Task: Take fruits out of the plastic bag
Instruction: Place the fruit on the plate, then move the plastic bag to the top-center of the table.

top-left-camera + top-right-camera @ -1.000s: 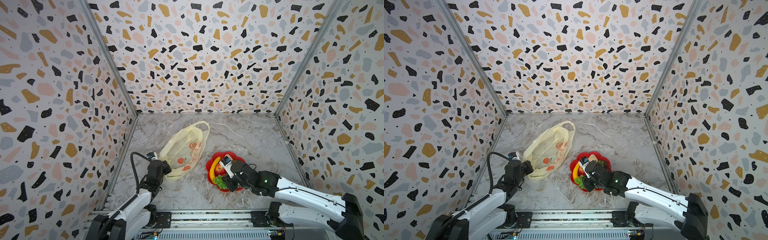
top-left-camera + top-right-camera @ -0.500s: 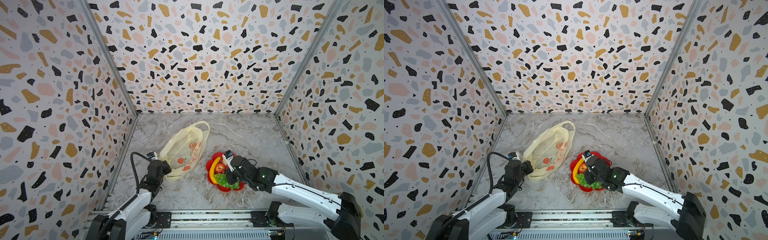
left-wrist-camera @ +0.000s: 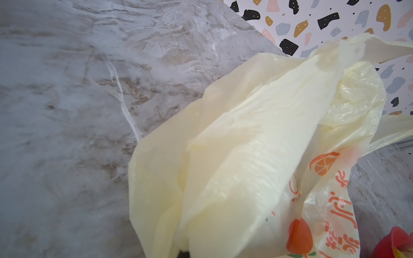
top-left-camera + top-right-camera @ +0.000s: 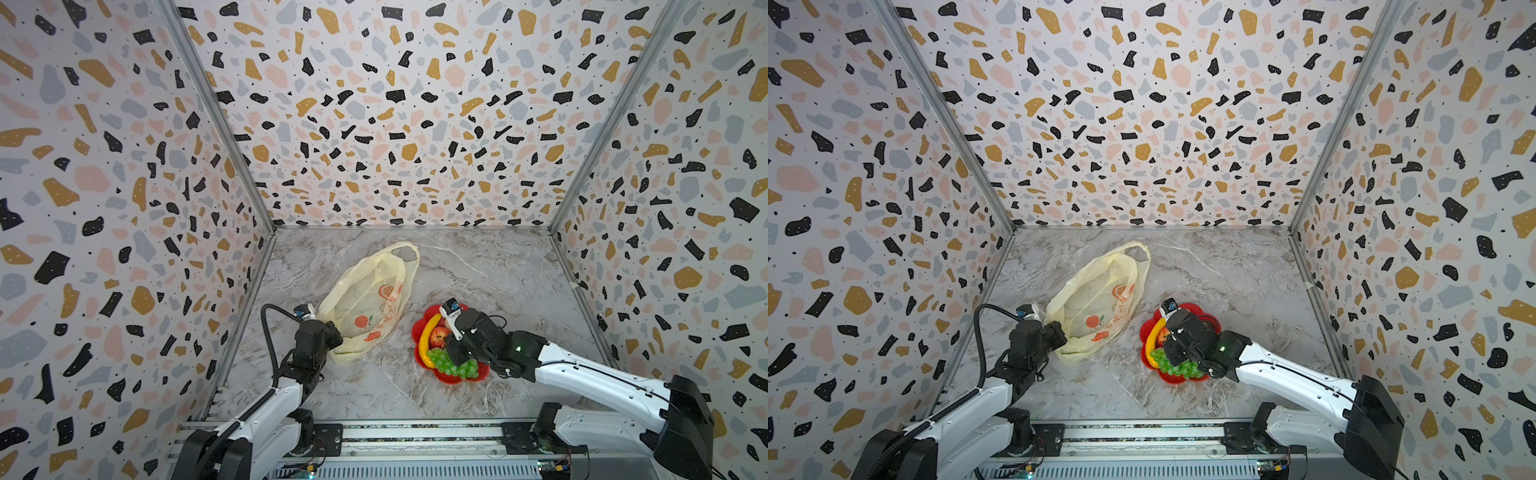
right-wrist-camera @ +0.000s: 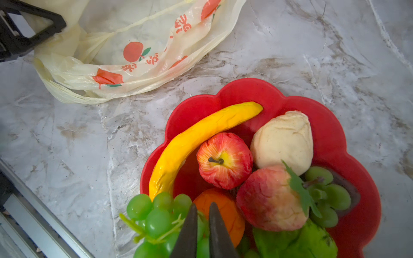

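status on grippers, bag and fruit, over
Left gripper shut on bag corner. Right gripper barely parted over grapes, grip unclear. Fruit on red plate; bag looks empty. Nothing in the way.

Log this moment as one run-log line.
left end effector: shut on plastic bag | right end effector: over grapes, grip unclear | banana, apple: on red plate

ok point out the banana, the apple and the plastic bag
banana (image 5: 201, 134), right wrist view, middle of its body
apple (image 5: 232, 172), right wrist view, skin beside its stem
plastic bag (image 4: 361, 299), in a top view, middle panel
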`<state>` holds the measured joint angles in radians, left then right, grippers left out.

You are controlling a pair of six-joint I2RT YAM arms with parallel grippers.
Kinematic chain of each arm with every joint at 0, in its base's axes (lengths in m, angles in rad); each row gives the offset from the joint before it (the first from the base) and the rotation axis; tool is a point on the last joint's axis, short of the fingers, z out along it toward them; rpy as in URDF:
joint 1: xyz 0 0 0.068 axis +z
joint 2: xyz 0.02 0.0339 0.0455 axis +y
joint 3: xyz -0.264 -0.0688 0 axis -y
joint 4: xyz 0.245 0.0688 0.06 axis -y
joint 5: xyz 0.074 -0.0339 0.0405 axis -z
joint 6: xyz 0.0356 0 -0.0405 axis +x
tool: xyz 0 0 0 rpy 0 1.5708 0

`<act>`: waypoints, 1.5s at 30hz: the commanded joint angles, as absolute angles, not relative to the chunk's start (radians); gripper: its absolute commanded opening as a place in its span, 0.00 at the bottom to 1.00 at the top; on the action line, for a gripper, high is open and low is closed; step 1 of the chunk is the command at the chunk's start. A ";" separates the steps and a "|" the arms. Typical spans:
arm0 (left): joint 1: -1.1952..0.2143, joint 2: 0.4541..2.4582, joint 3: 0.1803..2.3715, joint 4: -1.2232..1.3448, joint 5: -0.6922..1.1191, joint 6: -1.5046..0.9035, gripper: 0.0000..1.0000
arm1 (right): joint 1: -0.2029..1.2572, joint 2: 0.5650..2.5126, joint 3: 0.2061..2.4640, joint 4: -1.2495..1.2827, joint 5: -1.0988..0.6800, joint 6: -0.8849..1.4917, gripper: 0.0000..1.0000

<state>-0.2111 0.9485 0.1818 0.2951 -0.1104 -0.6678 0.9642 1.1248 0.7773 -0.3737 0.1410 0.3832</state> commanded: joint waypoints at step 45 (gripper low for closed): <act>-0.390 1.981 1.458 -0.018 -0.013 -0.479 0.13 | 0.692 0.472 0.504 -0.592 0.118 0.974 0.63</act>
<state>-0.3855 1.9423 1.3624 0.0574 -0.0017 -0.5274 0.6956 0.4904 0.5209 -0.5739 0.1390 0.8722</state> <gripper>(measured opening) 0.110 0.631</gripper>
